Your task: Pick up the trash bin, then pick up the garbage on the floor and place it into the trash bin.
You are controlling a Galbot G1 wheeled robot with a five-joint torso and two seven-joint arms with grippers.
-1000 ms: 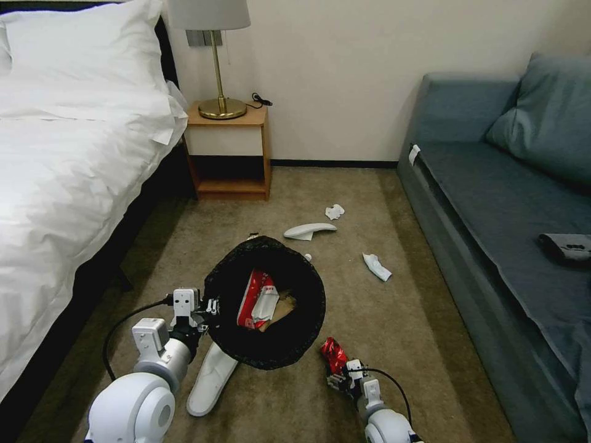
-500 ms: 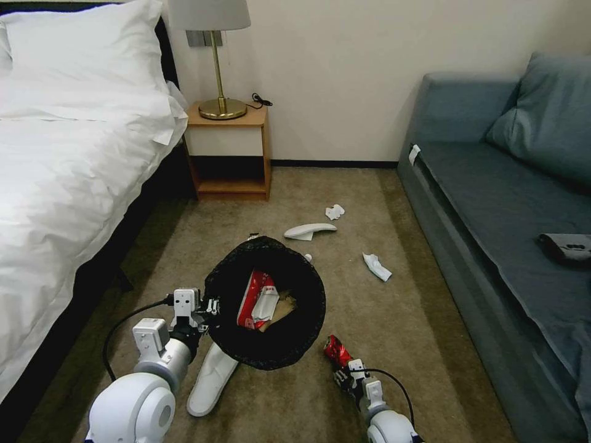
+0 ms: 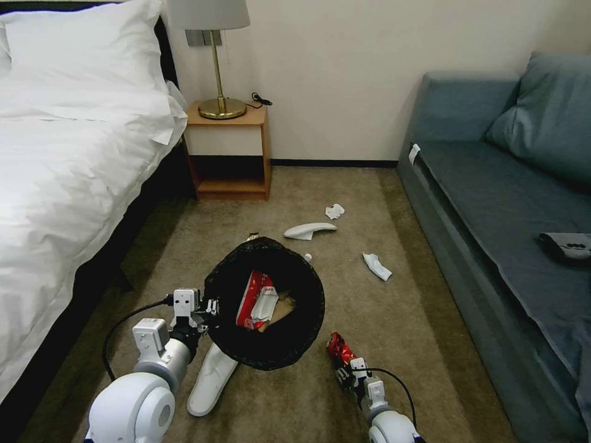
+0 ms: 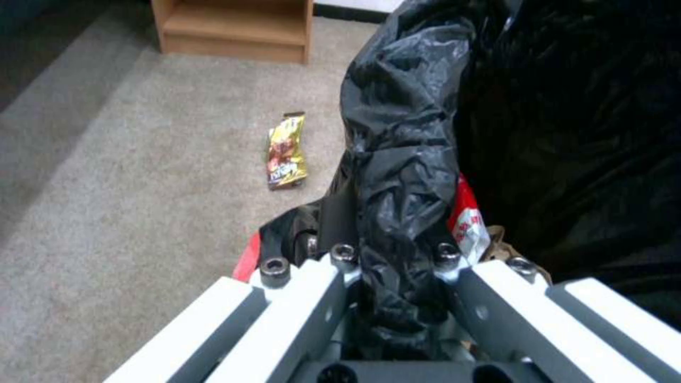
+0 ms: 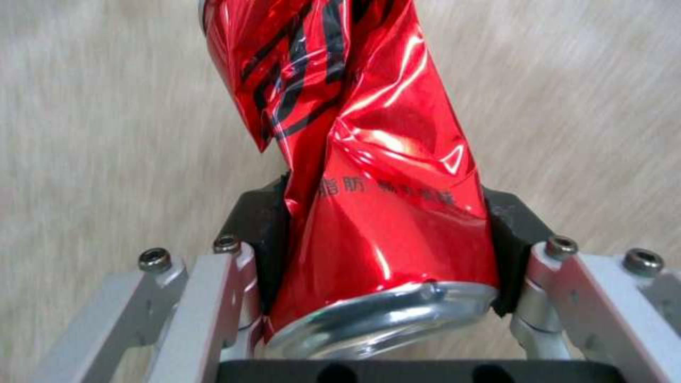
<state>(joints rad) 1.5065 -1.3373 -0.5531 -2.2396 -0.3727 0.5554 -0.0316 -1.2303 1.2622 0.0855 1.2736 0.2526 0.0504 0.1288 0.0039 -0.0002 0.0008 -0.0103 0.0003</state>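
- The can (image 5: 369,175) is thin, crushed red metal: light, easily dented further, with a glossy skin that could slip, I judge. The creased waist gives flat faces to bite on; the rimmed end is the stiffer place to take it.
- The right pincer (image 5: 383,255) is clamped across the can near its rimmed end, a black pad on each side; the crumpled body sticks out past the fingertips.
- In the head view the right pincer (image 3: 346,368) holds the can (image 3: 340,352) low over the carpet (image 3: 394,320), just beside the bin (image 3: 265,301) on its sofa side.
- The bin is light, its black liner soft and crinkly; only the rim gives a firm hold, I judge.
- The left pincer (image 3: 206,306) is closed on the bin's rim on the bed side, liner bunched between its fingers, mouth tilted up.
- A red packet (image 3: 257,299) already lies inside.
- One slipper (image 3: 211,378) lies on the floor under the bin's near edge.
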